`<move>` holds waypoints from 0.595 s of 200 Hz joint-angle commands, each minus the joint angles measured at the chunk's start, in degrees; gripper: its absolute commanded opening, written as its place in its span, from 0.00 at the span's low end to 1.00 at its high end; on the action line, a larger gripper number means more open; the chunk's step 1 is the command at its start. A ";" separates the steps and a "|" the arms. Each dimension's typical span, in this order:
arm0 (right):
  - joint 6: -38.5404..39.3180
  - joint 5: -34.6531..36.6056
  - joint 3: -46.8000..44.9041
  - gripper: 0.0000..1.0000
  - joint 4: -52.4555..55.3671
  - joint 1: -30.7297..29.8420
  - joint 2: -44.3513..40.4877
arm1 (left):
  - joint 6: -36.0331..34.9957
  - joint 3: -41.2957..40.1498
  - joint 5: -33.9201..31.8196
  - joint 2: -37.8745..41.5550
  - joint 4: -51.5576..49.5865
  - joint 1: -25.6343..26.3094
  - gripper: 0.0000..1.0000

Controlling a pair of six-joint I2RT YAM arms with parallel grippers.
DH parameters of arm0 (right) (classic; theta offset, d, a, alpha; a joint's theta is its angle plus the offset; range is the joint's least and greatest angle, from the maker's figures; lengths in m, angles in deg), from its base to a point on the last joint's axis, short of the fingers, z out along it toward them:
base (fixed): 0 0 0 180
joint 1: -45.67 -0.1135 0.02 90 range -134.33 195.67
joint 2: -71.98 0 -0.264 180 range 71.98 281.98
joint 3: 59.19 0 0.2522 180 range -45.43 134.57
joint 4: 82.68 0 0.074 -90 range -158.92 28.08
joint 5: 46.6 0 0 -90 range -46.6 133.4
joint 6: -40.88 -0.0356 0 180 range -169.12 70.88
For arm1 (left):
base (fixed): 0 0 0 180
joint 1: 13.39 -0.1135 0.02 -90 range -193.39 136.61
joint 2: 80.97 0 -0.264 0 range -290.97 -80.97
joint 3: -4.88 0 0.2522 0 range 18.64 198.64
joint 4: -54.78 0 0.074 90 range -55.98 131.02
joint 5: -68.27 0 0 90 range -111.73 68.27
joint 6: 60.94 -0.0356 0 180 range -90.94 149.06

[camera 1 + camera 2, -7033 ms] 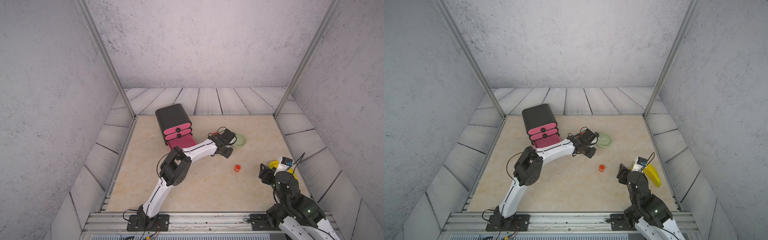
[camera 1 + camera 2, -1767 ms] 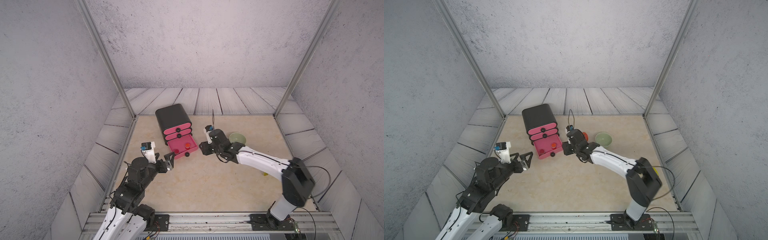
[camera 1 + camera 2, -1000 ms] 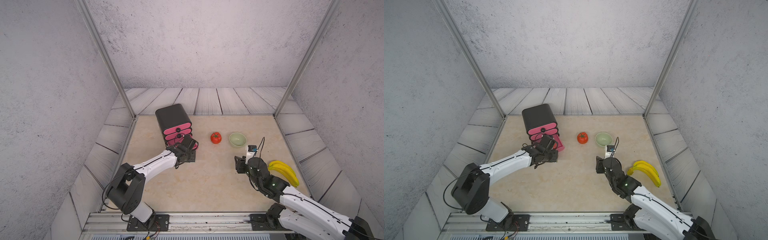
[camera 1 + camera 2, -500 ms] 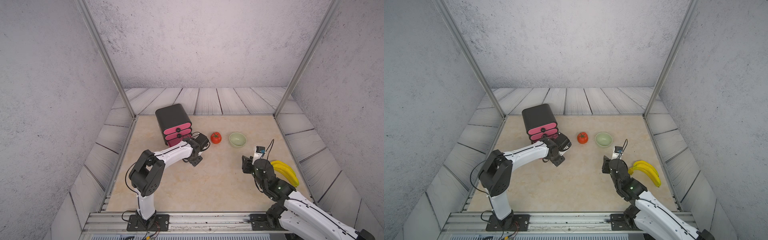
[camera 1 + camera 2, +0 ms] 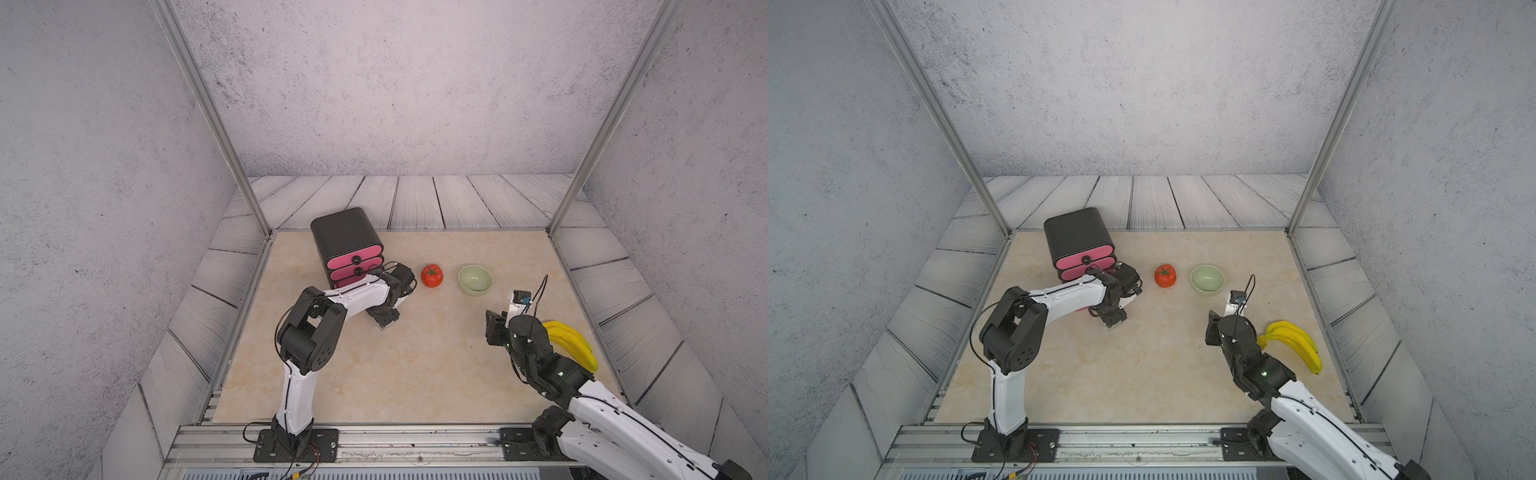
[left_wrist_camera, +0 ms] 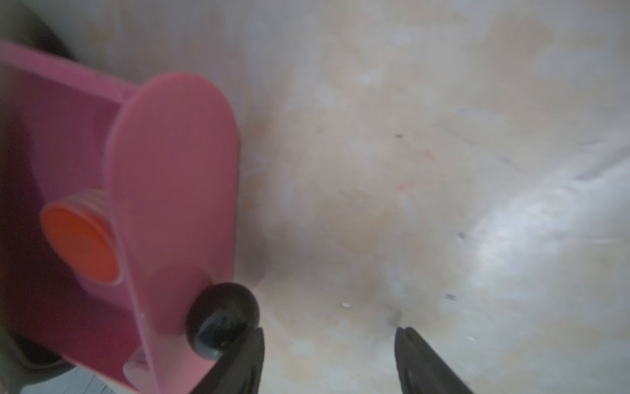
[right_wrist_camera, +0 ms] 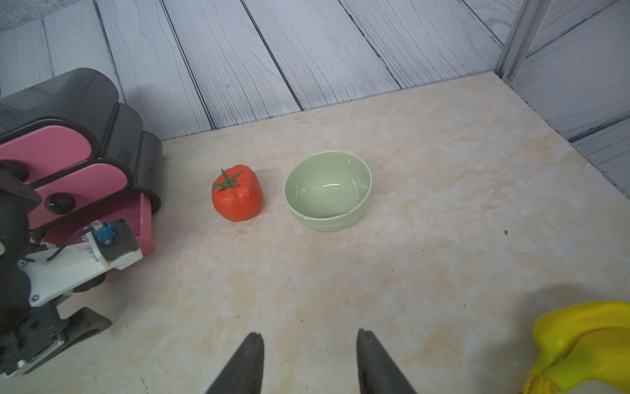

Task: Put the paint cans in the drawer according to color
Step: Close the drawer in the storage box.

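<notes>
In front of the small black chest (image 5: 345, 232), the left gripper (image 6: 329, 331) is widening its jaws off the round black knob (image 6: 221, 320). The pink bottom drawer (image 6: 170, 170) is holding the orange-lidded paint can (image 6: 80, 244) and probably needs only shutting. The right gripper (image 7: 309, 336) is waiting, jaws apart and empty.

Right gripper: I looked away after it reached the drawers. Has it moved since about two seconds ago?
Yes. The right gripper withdrew from the drawer toward the near edge, past the green bowl, beside the bananas.

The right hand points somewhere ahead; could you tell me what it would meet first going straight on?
Probably bare tabletop just short of the green bowl, then the bowl; depth is unclear.
</notes>
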 commanded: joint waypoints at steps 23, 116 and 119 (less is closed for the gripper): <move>0.19 0.45 2.25 0.48 2.28 0.16 1.19 | -3.67 0.90 -13.59 -1.70 9.13 -1.34 0.59; 1.24 1.33 4.45 0.47 7.15 0.24 -0.73 | -7.06 4.97 -15.38 -7.14 15.81 -5.62 0.55; 1.24 1.30 4.50 0.47 7.21 0.30 -0.73 | -7.20 4.99 -15.57 -7.13 16.21 -5.60 0.55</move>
